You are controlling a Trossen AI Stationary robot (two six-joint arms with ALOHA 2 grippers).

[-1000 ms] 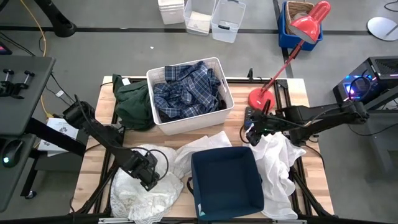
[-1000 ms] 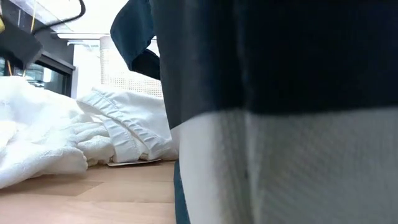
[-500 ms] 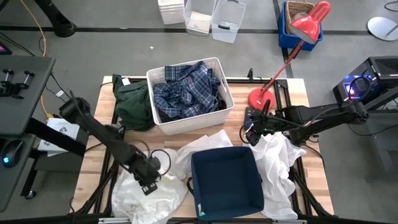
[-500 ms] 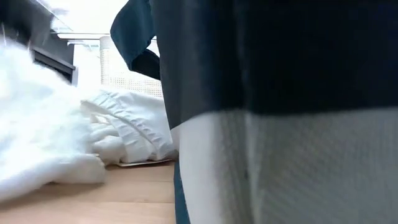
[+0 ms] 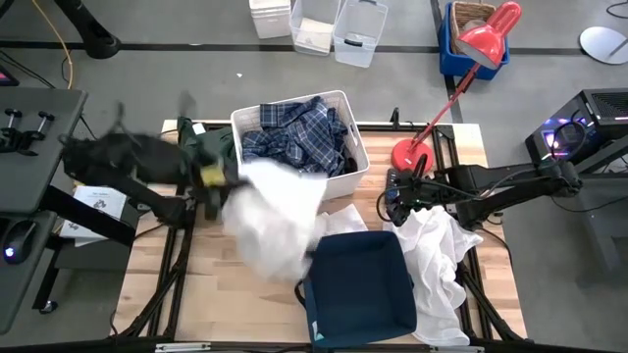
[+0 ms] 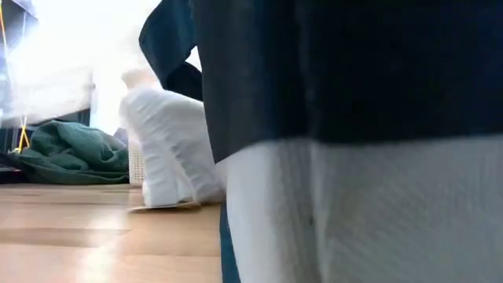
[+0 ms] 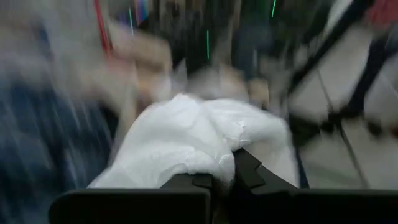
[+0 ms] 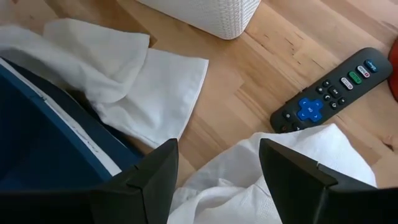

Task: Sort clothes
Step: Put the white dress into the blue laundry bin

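My left gripper (image 5: 209, 176) is raised at the left of the white bin (image 5: 345, 101) and is shut on a white garment (image 5: 273, 218), all blurred by motion. The bin holds the blue-and-white plaid shirt (image 5: 294, 147). A dark green garment (image 6: 71, 153) lies on the table left of the bin. My right gripper (image 8: 217, 180) stands open just above another white garment (image 5: 439, 253) at the right. A third white piece (image 8: 134, 87) lies between the two bins, one edge under the navy bin (image 5: 358, 284). My left gripper pinches a bunched fold of the white garment (image 7: 214, 163) between its two fingers. The cloth billows out ahead of the fingers toward the table's right. It looks lifted off the table, hanging loose between the white bin and the navy bin.
A black remote (image 8: 333, 93) lies on the wood near my right gripper. A red desk lamp (image 5: 410, 155) stands at the far right of the table. The navy bin fills most of the low view (image 6: 354, 71). Bare wood (image 5: 211, 294) shows at the near left.
My left gripper has shut on the white garment at the near left, then swung fast up and toward the far edge beside the white bin. The garment has left the table and trails from the fingers. The dark green garment now shows in the low view.
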